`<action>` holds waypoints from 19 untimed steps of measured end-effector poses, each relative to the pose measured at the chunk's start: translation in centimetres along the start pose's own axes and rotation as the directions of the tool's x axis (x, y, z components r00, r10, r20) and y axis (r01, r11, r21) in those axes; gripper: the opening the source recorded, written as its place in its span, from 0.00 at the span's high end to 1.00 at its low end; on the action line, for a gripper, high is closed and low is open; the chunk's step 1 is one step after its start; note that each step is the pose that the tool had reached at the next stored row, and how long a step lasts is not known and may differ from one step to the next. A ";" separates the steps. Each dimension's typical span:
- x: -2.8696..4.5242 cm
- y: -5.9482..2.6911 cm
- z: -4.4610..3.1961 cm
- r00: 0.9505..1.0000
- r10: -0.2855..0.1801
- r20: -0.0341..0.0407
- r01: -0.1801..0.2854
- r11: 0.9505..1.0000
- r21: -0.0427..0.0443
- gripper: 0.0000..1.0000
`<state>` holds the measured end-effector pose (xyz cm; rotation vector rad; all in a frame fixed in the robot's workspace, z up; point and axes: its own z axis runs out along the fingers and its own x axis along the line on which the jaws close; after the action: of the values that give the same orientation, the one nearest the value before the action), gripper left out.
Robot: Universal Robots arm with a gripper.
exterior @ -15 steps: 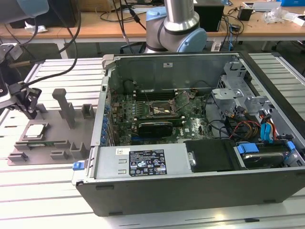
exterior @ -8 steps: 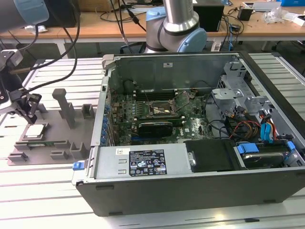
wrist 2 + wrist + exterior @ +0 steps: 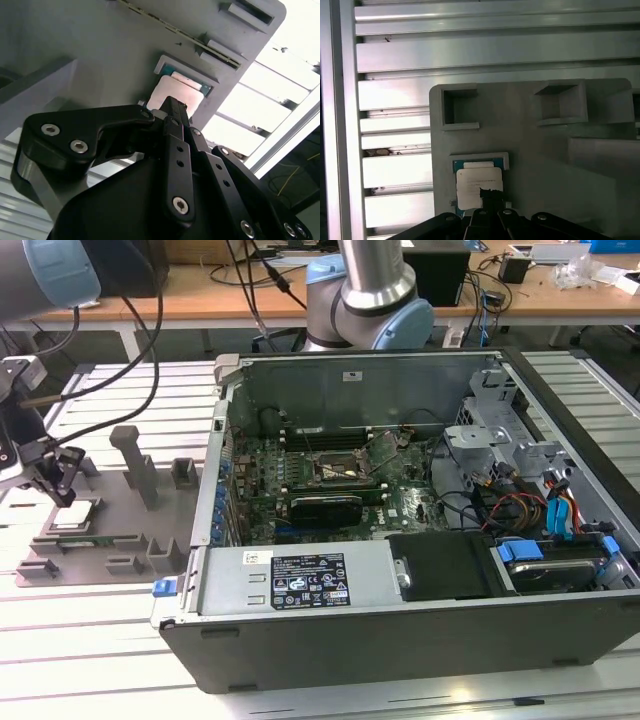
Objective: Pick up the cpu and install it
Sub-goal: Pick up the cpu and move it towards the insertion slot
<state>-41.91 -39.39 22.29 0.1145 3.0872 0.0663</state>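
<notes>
**Ext. view.** Black hand [image 3: 60, 490] at the exterior view's far left, low over a grey moulded plastic tray w/ upright posts [image 3: 130, 540]. The cpu [image 3: 75, 516], a small flat square chip w/ silver top and pale rim, lies flat in a tray pocket directly under the hand's tip. Tray sits on a slatted aluminium counter [image 3: 90, 640]. On the exterior view's right of the tray is an open black desktop pc case [image 3: 400, 640]. Inside it is a green motherboard [image 3: 260, 490] w/ a square metal-framed socket [image 3: 335, 468] near mid-board. Grey-and-blue arm base [image 3: 365, 300] stands behind the case. Cpu is well apart from the socket.

**2nd wrist view.** Hand [image 3: 172, 102]: tips drawn together, nothing clamped between them. The joined tip sits in front of the cpu [image 3: 175, 90], overlapping its near edge. Cpu rests in a shallow walled recess of the tray [image 3: 100, 50]. Contact btw tip and chip: cannot tell.

**1st wrist view.** Cpu [image 3: 479, 177] flat in its recess, square to the recess walls, w/ a teal-green border showing along one side. Hand [image 3: 490, 192] tip covers part of one cpu edge, links converging to a single point. Two square open-topped pockets [image 3: 460, 107] in the tray [image 3: 545, 150] lie beyond the chip. Counter slats [image 3: 470, 50] run past the tray edge.
</notes>
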 end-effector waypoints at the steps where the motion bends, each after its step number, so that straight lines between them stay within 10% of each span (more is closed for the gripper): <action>1: 0.10 -0.02 0.15 1.000 0.000 0.000 0.000 1.000 0.000 0.89; 8: 0.36 -0.10 1.43 1.000 0.000 0.000 0.000 1.000 0.000 0.89; 19: 0.36 -0.10 1.45 1.000 0.000 0.000 0.000 1.000 0.000 0.76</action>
<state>-42.20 -39.40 20.81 0.1139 3.0874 0.0662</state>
